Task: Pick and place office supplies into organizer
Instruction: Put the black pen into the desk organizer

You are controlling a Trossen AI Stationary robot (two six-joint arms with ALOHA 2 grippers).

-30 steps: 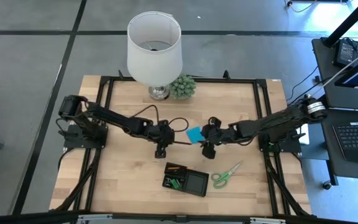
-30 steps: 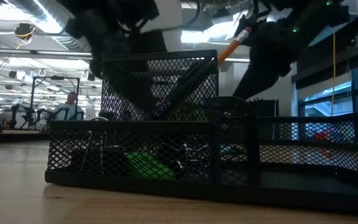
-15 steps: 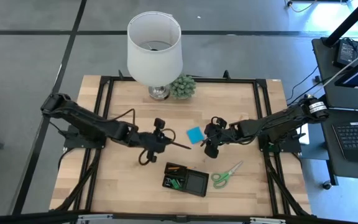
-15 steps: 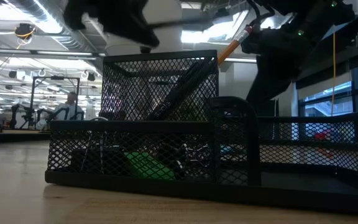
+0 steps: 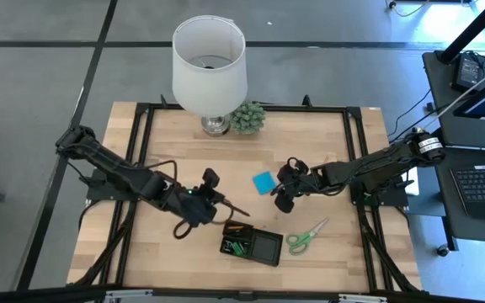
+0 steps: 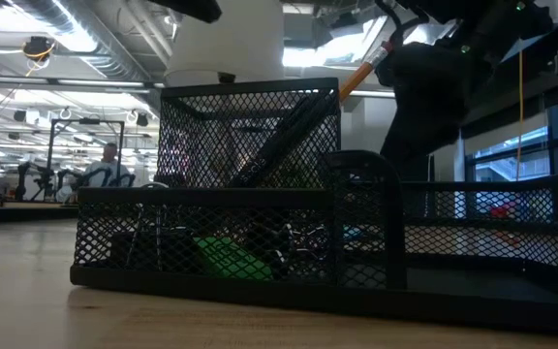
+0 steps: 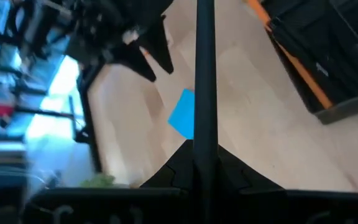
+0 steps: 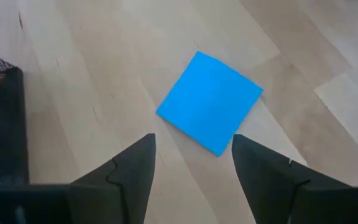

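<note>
left hand: holding black pen | organizer: beside it | right hand: near blue pad

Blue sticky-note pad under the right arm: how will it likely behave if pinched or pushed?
The blue sticky-note pad lies flat and thin on the wooden table, so its edges are probably hard to catch. It looks light, so a push would likely slide it. The open right end effector hovers over it.

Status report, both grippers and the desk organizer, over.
Left gripper shut on a black pen, beside the organizer. Right gripper open over the blue sticky pad. Scissors on the table. Nothing in the way.
</note>
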